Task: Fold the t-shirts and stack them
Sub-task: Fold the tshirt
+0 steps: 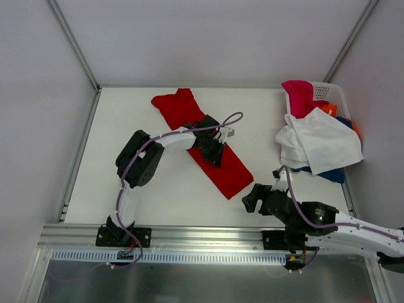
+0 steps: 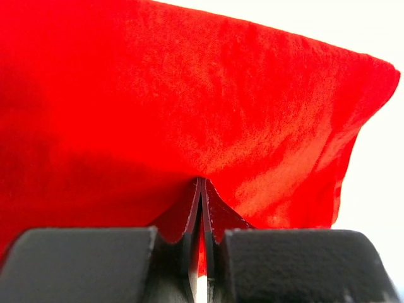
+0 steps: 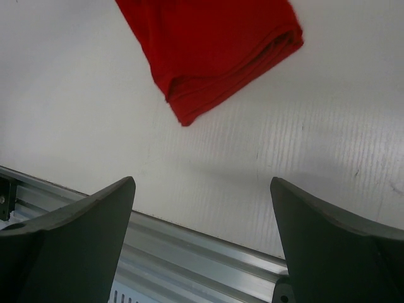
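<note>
White table (image 1: 126,126) with pale walls round it is your workspace. Your left gripper (image 2: 202,218) is shut on top of the red t-shirt (image 2: 189,107): its wrist view shows the two pads pressed together with no cloth nipped between them, and the tee filling the frame above. The top view cannot show you that. It shows instead where the gripper sits, about midway along the tee, which lies as a long narrow strip running from 11 o'clock to 5 o'clock across the middle of the table.

Your right gripper (image 3: 202,189) has its jaws spread wide with nothing between them, low at 5 o'clock near the aluminium rail (image 3: 189,240). Only its wrist view shows the tee's near end closely, with stacked folded edges, apart from the fingers at 12 o'clock.

Out at 2 o'clock on the table stands the white basket (image 1: 336,93). A pink tee (image 1: 298,93) hangs over its rim, a white tee (image 1: 323,142) spills onto the table, and orange (image 1: 329,109) and blue (image 1: 332,175) cloth peek out beside it.
</note>
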`<action>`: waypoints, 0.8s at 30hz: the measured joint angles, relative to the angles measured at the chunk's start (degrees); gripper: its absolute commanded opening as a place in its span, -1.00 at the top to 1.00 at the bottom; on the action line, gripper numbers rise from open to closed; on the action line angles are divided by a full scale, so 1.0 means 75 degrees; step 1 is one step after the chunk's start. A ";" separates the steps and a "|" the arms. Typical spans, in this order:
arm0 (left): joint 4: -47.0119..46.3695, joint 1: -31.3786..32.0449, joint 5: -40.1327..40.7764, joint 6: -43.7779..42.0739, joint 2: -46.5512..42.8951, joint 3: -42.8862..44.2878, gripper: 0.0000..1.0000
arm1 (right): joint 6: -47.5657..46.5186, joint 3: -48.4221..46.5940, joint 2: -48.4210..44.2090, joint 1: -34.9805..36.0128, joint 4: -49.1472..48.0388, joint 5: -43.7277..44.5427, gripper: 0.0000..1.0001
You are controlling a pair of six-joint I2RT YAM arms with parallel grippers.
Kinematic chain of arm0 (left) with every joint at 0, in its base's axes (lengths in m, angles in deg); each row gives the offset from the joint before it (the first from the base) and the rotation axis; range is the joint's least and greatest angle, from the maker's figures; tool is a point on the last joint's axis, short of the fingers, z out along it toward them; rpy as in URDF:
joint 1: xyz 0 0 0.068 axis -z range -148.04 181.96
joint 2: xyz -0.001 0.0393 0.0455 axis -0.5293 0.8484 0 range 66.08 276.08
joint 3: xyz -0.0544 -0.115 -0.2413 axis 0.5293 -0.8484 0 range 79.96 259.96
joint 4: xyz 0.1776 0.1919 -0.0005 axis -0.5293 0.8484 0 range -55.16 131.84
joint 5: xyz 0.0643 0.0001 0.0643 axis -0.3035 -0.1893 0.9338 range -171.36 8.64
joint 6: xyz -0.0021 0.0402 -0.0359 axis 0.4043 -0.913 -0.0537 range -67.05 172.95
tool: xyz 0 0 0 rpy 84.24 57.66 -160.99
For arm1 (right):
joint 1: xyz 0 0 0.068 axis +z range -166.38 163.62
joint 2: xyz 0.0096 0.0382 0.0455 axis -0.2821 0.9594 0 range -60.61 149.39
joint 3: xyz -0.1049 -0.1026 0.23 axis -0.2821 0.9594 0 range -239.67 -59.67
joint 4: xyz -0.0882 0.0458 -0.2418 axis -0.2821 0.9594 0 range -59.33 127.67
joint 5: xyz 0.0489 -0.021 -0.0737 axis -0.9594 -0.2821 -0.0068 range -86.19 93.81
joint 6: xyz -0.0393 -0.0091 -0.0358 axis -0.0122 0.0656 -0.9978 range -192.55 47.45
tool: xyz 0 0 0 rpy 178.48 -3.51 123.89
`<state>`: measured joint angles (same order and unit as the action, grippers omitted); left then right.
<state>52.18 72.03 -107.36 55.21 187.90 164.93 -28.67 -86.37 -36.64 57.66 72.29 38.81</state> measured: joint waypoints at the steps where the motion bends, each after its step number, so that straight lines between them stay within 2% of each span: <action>1: 0.0175 0.0003 -0.0146 -0.0023 -0.0047 -0.0079 1.00 | 0.0000 -0.0003 -0.0070 0.0006 0.0067 0.0038 -0.86; 7: 0.1276 0.0064 -0.0909 -0.0425 -0.0149 -0.0361 1.00 | -0.0023 -0.0187 -0.0376 0.0006 0.0478 0.0213 -0.86; 12: 0.2244 0.0204 -0.0994 -0.0956 -0.0466 -0.0822 1.00 | -0.0073 -0.0312 -0.0577 0.0009 0.0708 0.0280 -0.86; 24: 0.4004 0.0312 0.0557 -0.2226 -0.2451 -0.3462 1.00 | -0.0187 -0.0312 -0.1256 0.0012 0.0965 0.0245 -0.87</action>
<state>82.21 74.37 -103.19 38.51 169.52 138.97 -30.07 -88.70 -46.06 57.74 79.53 40.65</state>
